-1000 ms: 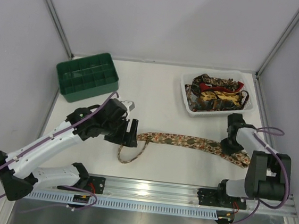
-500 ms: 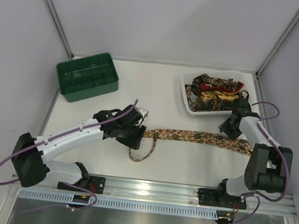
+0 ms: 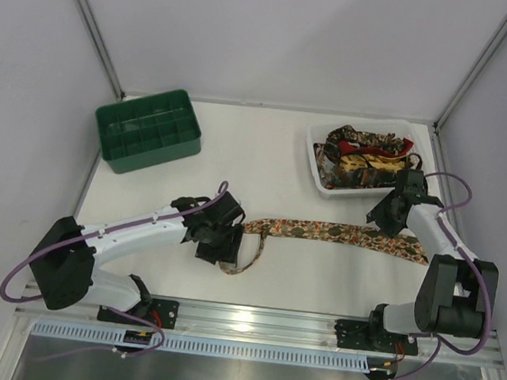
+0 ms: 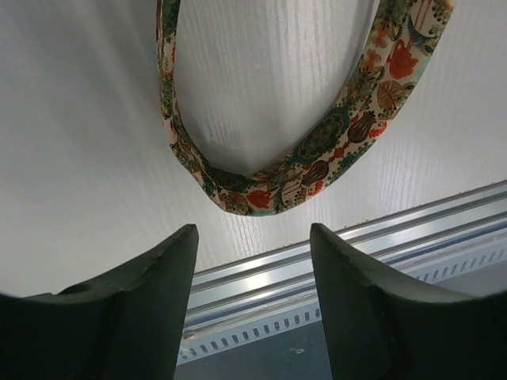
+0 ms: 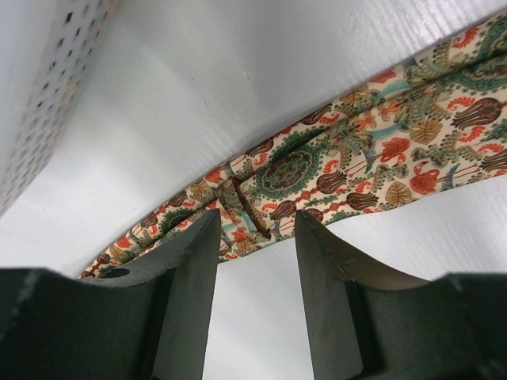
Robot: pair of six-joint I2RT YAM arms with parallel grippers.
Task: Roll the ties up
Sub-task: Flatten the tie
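One floral tie [image 3: 340, 234] lies stretched across the table, its wide end at the right. Its narrow end curls into a loop [image 3: 248, 258] at the left. My left gripper [image 3: 216, 248] is open and empty, just left of that loop. In the left wrist view the loop [image 4: 261, 194] lies just beyond my open gripper [image 4: 252, 237]. My right gripper [image 3: 382, 222] is open and empty over the tie's wide part. In the right wrist view the creased fabric [image 5: 317, 170] lies just beyond my gripper [image 5: 257, 226]. Several more ties [image 3: 366, 156] are piled in the white tray.
The green compartmented crate [image 3: 148, 130] stands at the back left. The white tray [image 3: 313, 151] stands at the back right, close behind my right gripper, and its perforated wall [image 5: 47, 79] shows in the right wrist view. The aluminium rail [image 3: 258, 318] runs along the near edge.
The tie has shifted right and lies straighter. My left gripper has moved toward the near edge, beside the loop. My right gripper has moved back from the wide end toward the tray.
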